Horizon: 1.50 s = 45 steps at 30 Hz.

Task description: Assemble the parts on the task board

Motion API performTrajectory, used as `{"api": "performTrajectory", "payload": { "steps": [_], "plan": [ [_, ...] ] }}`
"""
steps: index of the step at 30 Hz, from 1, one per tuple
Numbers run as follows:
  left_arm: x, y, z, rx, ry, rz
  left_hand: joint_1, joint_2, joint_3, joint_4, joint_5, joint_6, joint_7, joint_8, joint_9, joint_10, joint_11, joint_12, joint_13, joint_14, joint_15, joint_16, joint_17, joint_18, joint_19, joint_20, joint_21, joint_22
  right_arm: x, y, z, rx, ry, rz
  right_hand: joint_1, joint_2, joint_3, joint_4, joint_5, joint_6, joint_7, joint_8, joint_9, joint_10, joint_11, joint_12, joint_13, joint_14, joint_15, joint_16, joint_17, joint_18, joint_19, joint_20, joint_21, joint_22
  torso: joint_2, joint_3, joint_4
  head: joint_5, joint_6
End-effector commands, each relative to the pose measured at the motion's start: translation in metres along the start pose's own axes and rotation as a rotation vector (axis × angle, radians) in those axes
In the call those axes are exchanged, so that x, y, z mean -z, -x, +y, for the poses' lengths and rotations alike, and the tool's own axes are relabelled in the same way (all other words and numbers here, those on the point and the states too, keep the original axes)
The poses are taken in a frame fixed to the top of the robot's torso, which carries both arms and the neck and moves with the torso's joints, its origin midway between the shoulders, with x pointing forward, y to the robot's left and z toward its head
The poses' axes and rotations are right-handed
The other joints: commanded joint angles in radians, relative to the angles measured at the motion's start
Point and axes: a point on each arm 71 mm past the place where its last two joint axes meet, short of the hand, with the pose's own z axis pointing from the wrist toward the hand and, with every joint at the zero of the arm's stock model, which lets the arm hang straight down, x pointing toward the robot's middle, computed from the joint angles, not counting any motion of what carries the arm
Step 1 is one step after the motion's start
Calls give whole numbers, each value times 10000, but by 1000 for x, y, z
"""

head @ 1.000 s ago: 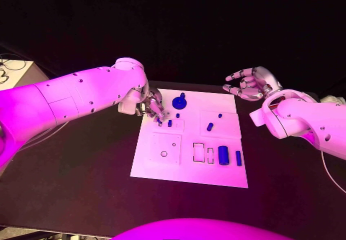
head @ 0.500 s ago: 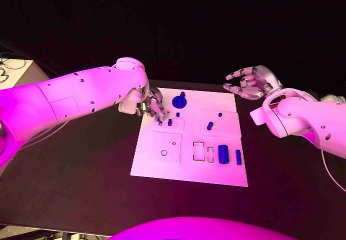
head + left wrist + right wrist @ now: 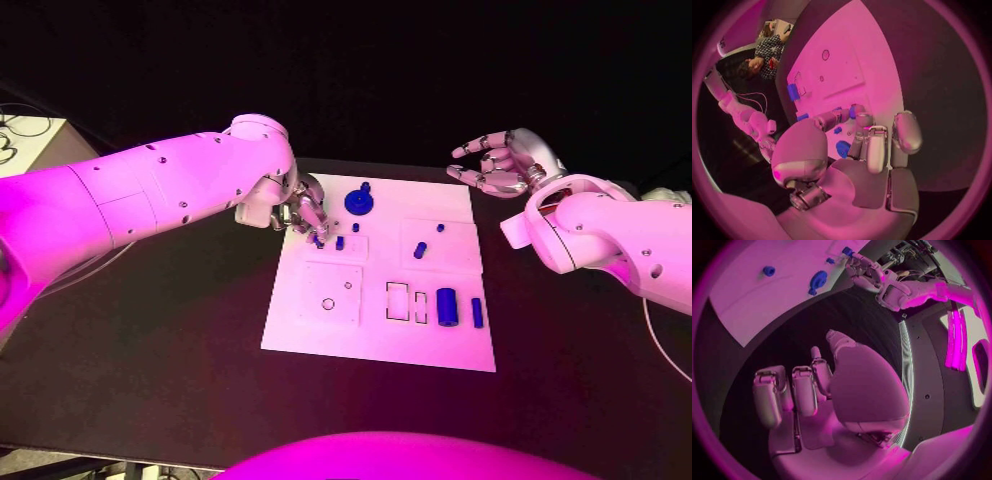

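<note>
The white task board [image 3: 378, 342] lies in the middle of the black table. My left hand [image 3: 296, 211] hovers over the board's far left corner and pinches a small blue peg [image 3: 317, 239] in its fingertips, low over the board; the left wrist view shows the peg [image 3: 855, 110] between them. A round blue knob [image 3: 359, 206] stands just right of that hand. My right hand [image 3: 499, 166] hangs open in the air beyond the board's far right corner, fingers spread, holding nothing.
More blue parts sit on the board: two short pegs [image 3: 340, 243] near the left hand, a slanted piece [image 3: 420, 251] mid-board, a cylinder [image 3: 447, 308] and a thin bar [image 3: 477, 315] at the near right. Outlined slots [image 3: 397, 303] lie beside them.
The right hand has stayed in place. The left hand keeps the peg at nearly the same spot.
</note>
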Motion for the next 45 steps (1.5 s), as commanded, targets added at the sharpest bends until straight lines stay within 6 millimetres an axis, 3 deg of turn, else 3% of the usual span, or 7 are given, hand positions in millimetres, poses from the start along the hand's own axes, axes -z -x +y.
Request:
{"api": "performTrajectory", "payload": {
  "steps": [1, 45],
  "plan": [
    [0, -2, 0, -155, -63, 189, 218, 122, 1575, -1614, 42, 17, -56, 3, 1, 263, -210, 56, 13, 946, -81, 44, 2358, -138, 36, 1, 46, 11, 0, 0, 1, 51, 93, 83, -16, -61, 50, -21, 32, -69, -4, 33, -14, -63, 2, -12, 513, 562, 60, -32, 1678, -66, 1046, 21, 44, 2635, 0, -2, 5, 9, -15],
    [-1, -5, -1, -168, -79, 371, 300, 67, 1556, -1597, 63, 42, -66, -8, 11, 314, -219, 71, 73, 963, -85, 60, 2398, -147, 65, -3, 65, 50, 0, -1, 1, 47, 101, 90, -16, -61, 50, -21, 32, -69, -4, 33, -14, -63, 2, -12, 513, 562, 60, -32, 1678, -66, 1046, 21, 44, 2635, 7, 5, -21, 26, -37]
  ]
}}
